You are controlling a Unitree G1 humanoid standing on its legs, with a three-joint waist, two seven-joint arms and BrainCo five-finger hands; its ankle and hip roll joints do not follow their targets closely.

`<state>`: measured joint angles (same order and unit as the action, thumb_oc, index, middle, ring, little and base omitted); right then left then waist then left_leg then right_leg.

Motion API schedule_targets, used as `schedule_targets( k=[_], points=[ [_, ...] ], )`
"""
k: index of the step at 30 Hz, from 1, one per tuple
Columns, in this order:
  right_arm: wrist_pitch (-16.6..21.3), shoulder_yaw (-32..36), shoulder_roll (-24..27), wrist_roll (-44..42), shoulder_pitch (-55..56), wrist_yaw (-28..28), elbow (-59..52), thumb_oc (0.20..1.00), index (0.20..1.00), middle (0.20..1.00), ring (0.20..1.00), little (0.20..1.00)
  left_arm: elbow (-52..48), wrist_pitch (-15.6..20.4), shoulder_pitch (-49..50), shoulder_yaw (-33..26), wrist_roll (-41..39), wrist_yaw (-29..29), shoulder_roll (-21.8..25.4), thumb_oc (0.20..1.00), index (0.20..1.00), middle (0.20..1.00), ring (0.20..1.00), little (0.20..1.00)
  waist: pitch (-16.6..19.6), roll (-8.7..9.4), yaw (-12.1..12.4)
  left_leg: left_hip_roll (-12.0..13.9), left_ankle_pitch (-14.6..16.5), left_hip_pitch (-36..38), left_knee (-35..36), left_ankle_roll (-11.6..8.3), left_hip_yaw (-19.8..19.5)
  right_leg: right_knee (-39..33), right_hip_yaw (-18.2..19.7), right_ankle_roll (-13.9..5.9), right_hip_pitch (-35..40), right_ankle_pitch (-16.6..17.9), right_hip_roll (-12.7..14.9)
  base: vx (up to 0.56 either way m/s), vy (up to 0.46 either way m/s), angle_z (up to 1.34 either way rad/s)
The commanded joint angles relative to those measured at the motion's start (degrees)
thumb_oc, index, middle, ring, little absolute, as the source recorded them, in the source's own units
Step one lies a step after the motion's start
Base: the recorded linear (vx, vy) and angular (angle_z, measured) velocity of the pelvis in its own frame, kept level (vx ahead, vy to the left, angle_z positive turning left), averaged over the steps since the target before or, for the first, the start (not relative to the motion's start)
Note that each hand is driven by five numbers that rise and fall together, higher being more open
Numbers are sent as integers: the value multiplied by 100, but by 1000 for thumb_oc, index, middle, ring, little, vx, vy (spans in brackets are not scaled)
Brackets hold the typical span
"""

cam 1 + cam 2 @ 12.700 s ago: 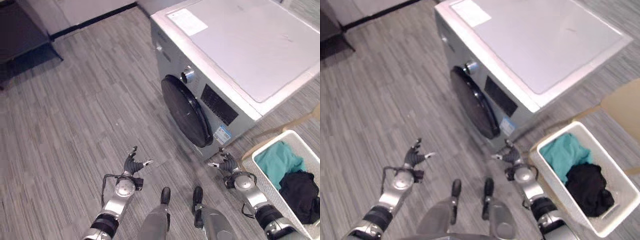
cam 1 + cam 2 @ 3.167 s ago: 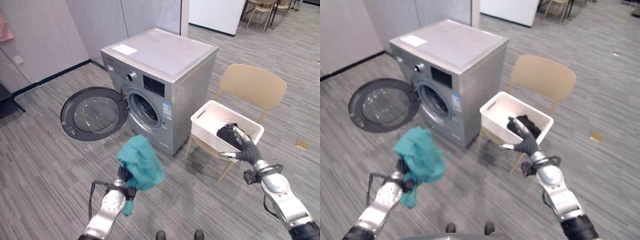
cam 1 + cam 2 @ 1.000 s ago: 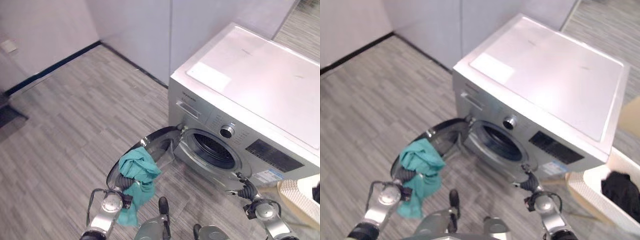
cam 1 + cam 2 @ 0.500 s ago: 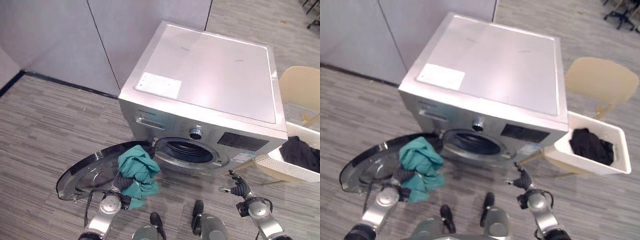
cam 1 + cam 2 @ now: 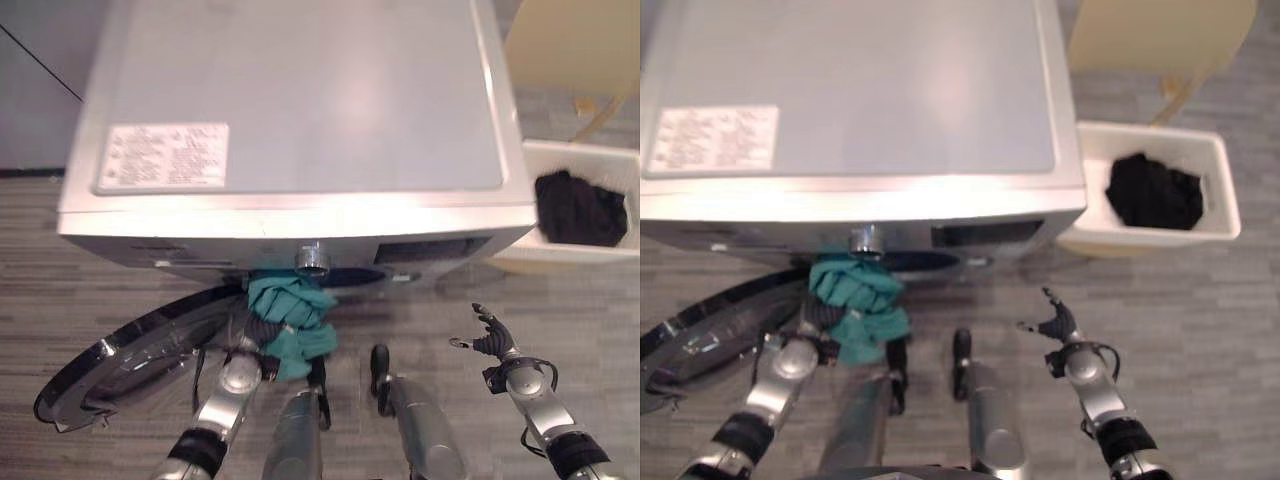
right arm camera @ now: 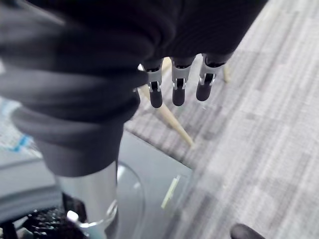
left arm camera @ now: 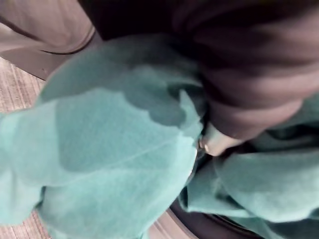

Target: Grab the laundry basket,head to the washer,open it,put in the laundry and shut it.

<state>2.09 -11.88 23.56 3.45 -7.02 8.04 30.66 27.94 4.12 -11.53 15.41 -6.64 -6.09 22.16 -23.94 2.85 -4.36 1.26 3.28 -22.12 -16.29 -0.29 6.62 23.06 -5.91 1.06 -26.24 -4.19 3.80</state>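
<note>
My left hand (image 5: 262,335), fingers curled round the teal garment (image 5: 290,312), has carried it up to the washer (image 5: 300,130) opening (door (image 5: 130,350) swung wide beside it); loading begins. Right hand (image 5: 490,340) hangs slack-fingered, black garment (image 5: 1153,190) waiting in the basket (image 5: 1220,170) beyond it.

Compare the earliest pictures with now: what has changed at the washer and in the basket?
The washer door, shut before, now hangs open. The teal cloth left the basket and sits in the left hand at the drum mouth. The black garment stays in the basket; the right hand remains empty.
</note>
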Motion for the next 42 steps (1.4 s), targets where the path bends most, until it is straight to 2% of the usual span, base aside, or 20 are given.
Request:
schedule_targets(
  k=[1, 5, 6, 7, 9, 11, 12, 13, 16, 17, 18, 23, 26, 27, 28, 31, 32, 36, 40, 42],
  points=[
    [188, -28, 35, -277, -20, 295, -282, 1000, 1000, 1000, 1000, 1000, -493, 379, 84, -25, -223, -423, 99, 200, 200, 200, 200, 200, 124, 26, 82, 224, 880, -314, -919, -37, 124, 107, 263, -531, -258, -333, 333, -99, -22, -7],
    [242, 45, 86, -317, -200, 540, -596, 1000, 1000, 1000, 1000, 1000, -728, 410, -539, -27, -303, -788, 83, 200, 200, 200, 200, 200, 70, 41, -91, 467, 1159, -1332, -1972, -55, 156, 915, 314, -420, -1286, -516, 333, -123, -59, -5],
    [242, 45, 86, -317, -199, 540, -596, 1000, 1000, 1000, 1000, 1000, -728, 410, -539, -27, -303, -788, 82, 200, 200, 200, 200, 200, 76, 40, -91, 469, 1161, -1340, -1977, -55, 155, 918, 313, -420, -1293, -517, 332, -145, -31, 0],
    [272, 82, 93, -332, -280, 678, -795, 1000, 1000, 1000, 1000, 1000, -839, 425, -924, 27, -164, -1018, 81, 200, 200, 200, 200, 200, 48, 17, -197, 609, 1352, -1893, -2616, -45, 185, 1428, 394, -353, -1858, -669, 287, -137, -10, 0],
    [287, 115, 97, -340, -315, 741, -897, 1000, 1000, 1000, 1000, 1000, -881, 416, -1177, 42, -77, -1172, 114, 200, 200, 200, 200, 200, 45, -10, -245, 677, 1465, -2196, -2963, -26, 205, 1743, 454, -323, -2204, -748, 250, -116, 6, -6],
    [438, 96, 67, -423, -404, 865, -1146, 1000, 1000, 1000, 1000, 1000, -655, 384, -1973, 75, 77, -1643, 263, 200, 200, 200, 200, 200, 3, -59, -383, 860, 1703, -2902, -3703, 71, 230, 2378, 599, -253, -2954, -932, 108, -100, 36, -38],
    [552, 50, 56, -451, -421, 921, -1247, 1000, 1000, 1000, 1000, 1000, -296, 366, -2677, 85, 139, -1996, 559, 200, 200, 200, 200, 200, 7, -98, -469, 1014, 1876, -3312, -4108, 173, 207, 2737, 659, -266, -3423, -1046, 11, -53, 23, -56],
    [551, 56, 51, -450, -431, 921, -1247, 1000, 1000, 1000, 1000, 1000, -271, 375, -2706, 96, 135, -2000, 562, 200, 200, 200, 200, 200, 16, -100, -460, 1023, 1893, -3354, -4142, 174, 203, 2765, 660, -266, -3464, -1058, 5, -45, 19, -59],
    [727, 31, 93, -468, -329, 896, -1394, 1000, 1000, 1000, 1000, 1000, 123, 323, -3628, 155, 220, -2360, 1136, 200, 200, 200, 200, 200, 0, -148, -594, 1168, 2098, -3872, -4685, 297, 68, 3209, 686, -276, -3982, -1186, -103, -10, -9, -36],
    [814, 47, 140, -492, -309, 873, -1449, 1000, 1000, 1000, 1000, 1000, 376, 309, -4202, 217, 269, -2563, 1550, 200, 200, 200, 200, 200, -10, -186, -673, 1243, 2207, -4150, -4984, 350, 6, 3430, 707, -264, -4241, -1271, -138, 10, -9, -23],
    [815, 53, 132, -494, -319, 872, -1449, 1000, 1000, 1000, 1000, 1000, 401, 319, -4233, 234, 263, -2566, 1556, 200, 200, 200, 200, 200, -9, -187, -668, 1247, 2218, -4183, -5010, 349, -4, 3451, 701, -263, -4268, -1280, -140, 18, -10, -21],
    [1065, -11, 287, -746, -329, 741, -1502, 1000, 1000, 1000, 1000, 1000, 1454, 297, -5825, 902, 348, -2961, 2481, 200, 200, 200, 200, 200, 24, -237, -863, 1297, 2336, -4799, -5475, 363, -118, 3844, 710, -249, -4842, -1353, -219, 12, -7, -5],
    [1203, -126, 348, -856, -357, 723, -1535, 1000, 1000, 1000, 1000, 1000, 1887, 268, -6509, 1225, 310, -3246, 2728, 200, 200, 200, 200, 200, 45, -244, -934, 1334, 2352, -5087, -5606, 345, -146, 3915, 704, -243, -5121, -1329, -256, 10, 7, 0],
    [1234, -153, 392, -883, -365, 712, -1584, 1000, 1000, 1000, 1000, 1000, 2020, 197, -6633, 1315, 320, -3252, 2794, 642, 642, 642, 642, 642, 39, -246, -961, 1342, 2356, -5162, -5632, 348, -152, 3911, 704, -248, -5193, -1313, -279, -8, 6, -5],
    [1226, -174, 419, -923, -390, 713, -1591, 1000, 1000, 1000, 1000, 1000, 2152, 164, -6717, 1399, 236, -3154, 2800, 1000, 1000, 1000, 1000, 1000, 41, -250, -956, 1347, 2348, -5260, -5678, 352, -179, 3918, 697, -253, -5251, -1294, -285, -6, 1, -7],
    [1119, -240, 482, -959, -512, 645, -1464, 1000, 1000, 1000, 1000, 1000, 2717, 57, -7036, 1818, 163, -2558, 2747, 1000, 1000, 1000, 1000, 1000, 49, -301, -926, 1337, 2310, -5452, -5778, 355, -250, 3956, 644, -267, -5350, -1256, -279, -9, -13, -7],
    [1119, -240, 482, -959, -512, 645, -1464, 1000, 1000, 1000, 1000, 1000, 2717, 57, -7036, 1818, 163, -2558, 2747, 1000, 1000, 1000, 1000, 1000, 49, -301, -926, 1337, 2310, -5452, -5778, 355, -250, 3956, 644, -267, -5350, -1256, -279, 0, 0, 0],
    [1051, -187, 544, -870, -480, 494, -1359, 1000, 1000, 1000, 1000, 1000, 3049, -94, -6694, 2043, 722, -1685, 2495, 1000, 1000, 1000, 1000, 1000, 126, -302, -837, 1299, 2311, -5366, -5836, 373, -273, 4064, 593, -230, -5269, -1322, -269, 7, -31, 2],
    [1025, -174, 495, -917, -448, 440, -1228, 1000, 1000, 1000, 1000, 1000, 2929, -72, -6132, 1770, 720, -1493, 2256, 1000, 1000, 1000, 1000, 1000, 196, -290, -772, 1226, 2270, -5099, -5624, 330, -237, 3963, 575, -201, -5033, -1330, -185, -21, -25, 16],
    [952, -199, 411, -913, -433, 453, -1087, 1000, 1000, 1000, 1000, 1000, 2486, -11, -5439, 1453, 728, -1497, 2173, 1000, 1000, 1000, 1000, 1000, 258, -301, -662, 1174, 2155, -4721, -5189, 241, -199, 3642, 537, -205, -4664, -1264, -105, -51, -26, 16]
  ],
)
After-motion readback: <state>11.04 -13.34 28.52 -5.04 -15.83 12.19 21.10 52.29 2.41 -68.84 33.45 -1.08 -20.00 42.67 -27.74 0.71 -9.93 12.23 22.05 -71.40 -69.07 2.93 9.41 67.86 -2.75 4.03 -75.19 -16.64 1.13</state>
